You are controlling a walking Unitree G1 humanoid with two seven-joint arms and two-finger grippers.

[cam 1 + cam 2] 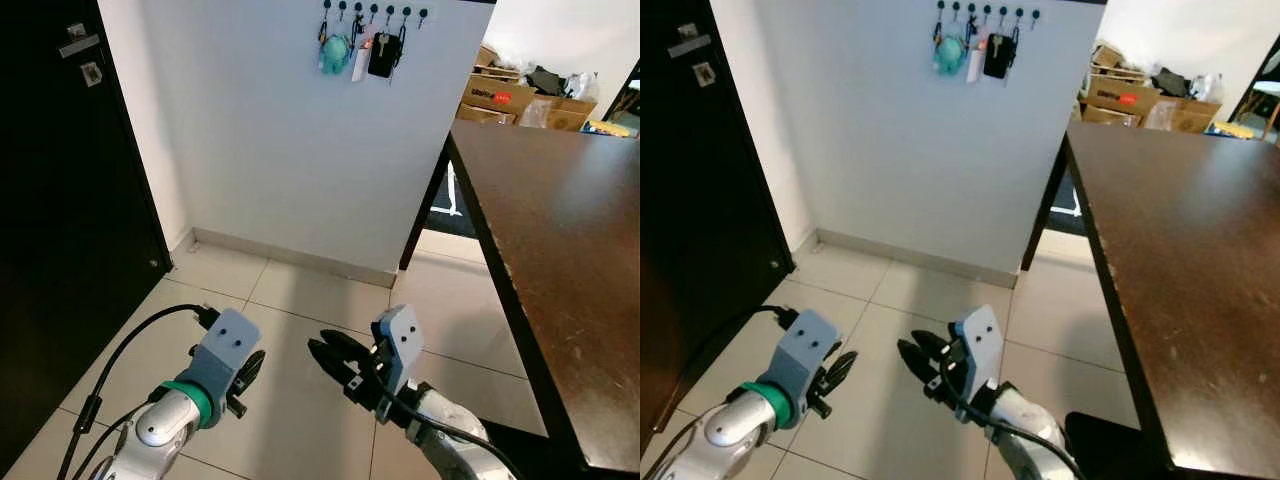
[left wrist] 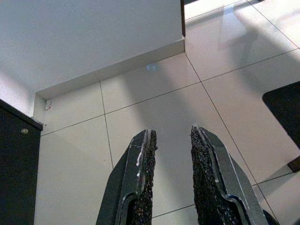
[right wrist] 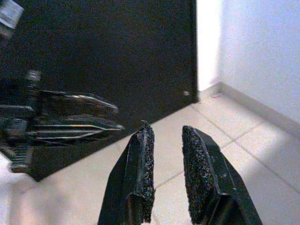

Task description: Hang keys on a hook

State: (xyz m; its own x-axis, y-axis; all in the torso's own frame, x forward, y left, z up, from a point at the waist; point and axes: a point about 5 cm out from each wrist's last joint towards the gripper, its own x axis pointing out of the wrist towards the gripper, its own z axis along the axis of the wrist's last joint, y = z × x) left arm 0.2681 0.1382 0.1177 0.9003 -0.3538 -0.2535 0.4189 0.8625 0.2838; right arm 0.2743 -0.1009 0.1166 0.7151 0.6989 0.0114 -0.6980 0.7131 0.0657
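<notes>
Both grippers, left gripper [image 2: 171, 178] and right gripper [image 3: 166, 176], hover high above the tiled floor [image 1: 300, 300], fingers slightly parted, empty. Keys [image 1: 383, 52] hang on wall hooks [image 1: 373, 10].

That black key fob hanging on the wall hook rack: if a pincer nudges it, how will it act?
The flat black key fob hangs free from the black hook rack, so it would probably swing rather than stay put. It looks rigid and small, likely light. The teal charm hangs close beside it, so a push may knock them together.
</notes>
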